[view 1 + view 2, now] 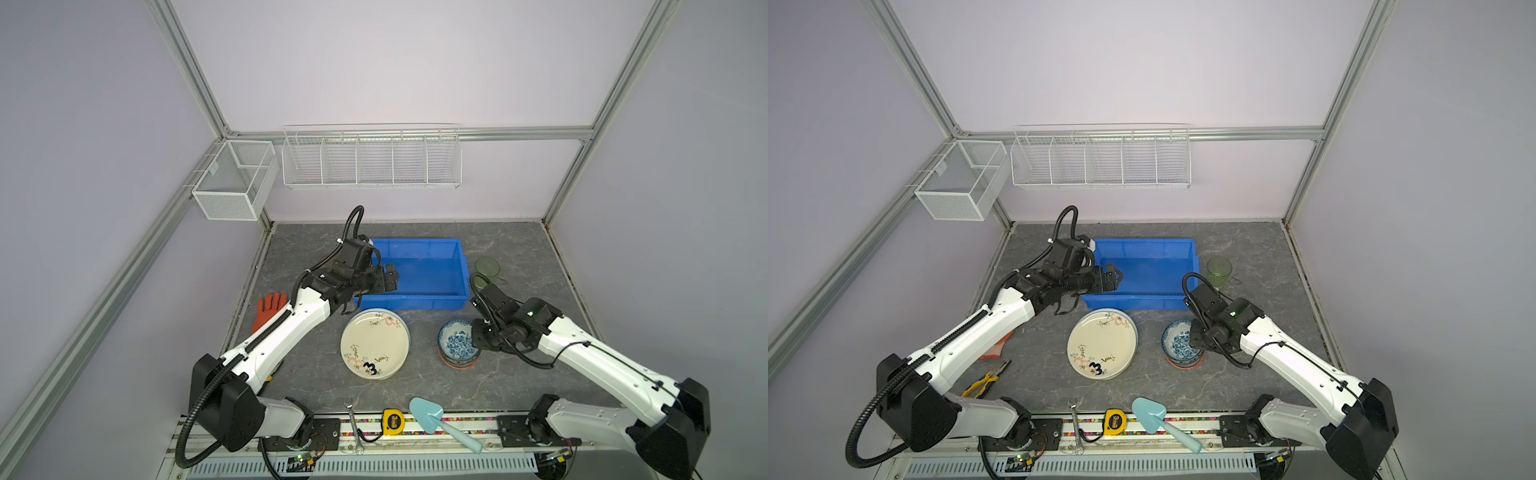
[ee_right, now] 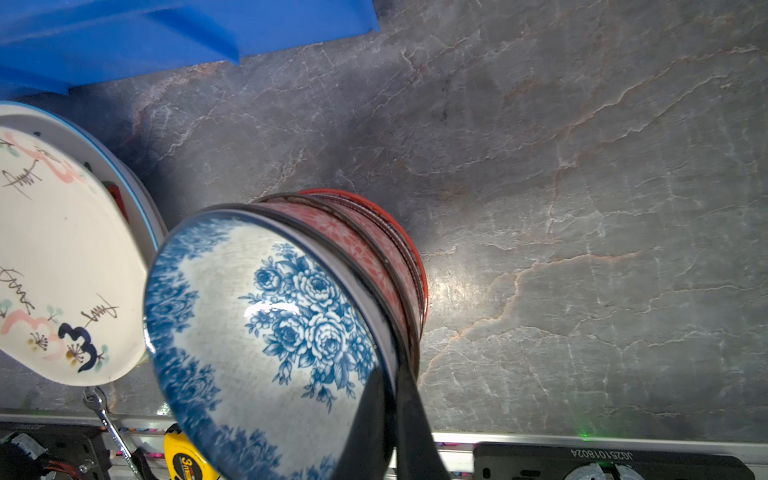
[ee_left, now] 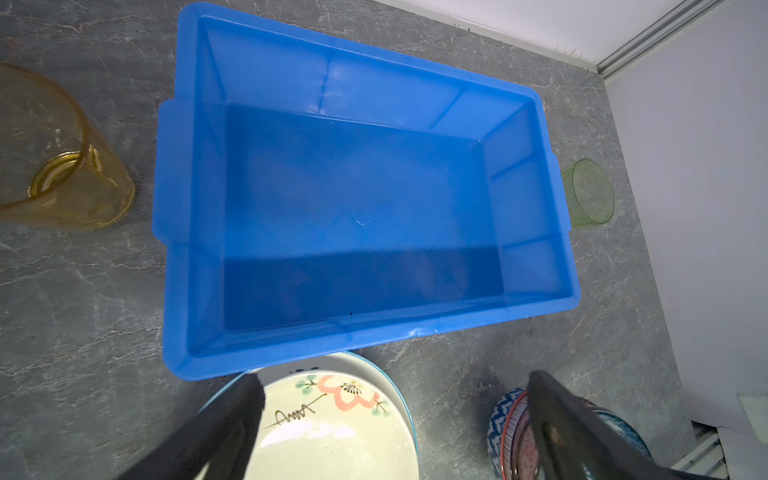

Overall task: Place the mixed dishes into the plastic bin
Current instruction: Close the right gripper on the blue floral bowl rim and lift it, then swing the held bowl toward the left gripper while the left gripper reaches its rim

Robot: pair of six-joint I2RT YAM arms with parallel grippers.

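Pinching rim of blue-and-white floral ceramic bowl (image 2: 266, 316) in right claw (image 2: 395, 374) atop nested red-patterned bowls (image 2: 357, 241) on grey bench (image 1: 415, 386) near empty bright-blue rectangular plastic bin (image 1: 428, 301); holding left claw (image 1: 388, 281) spread over bin; possibly risking dragging up, then dropping, lower bowl.

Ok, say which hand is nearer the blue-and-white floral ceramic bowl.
Right. The right hand pinches the blue-and-white floral bowl at its rim; the left hand hangs open over the blue plastic bin, farther back.
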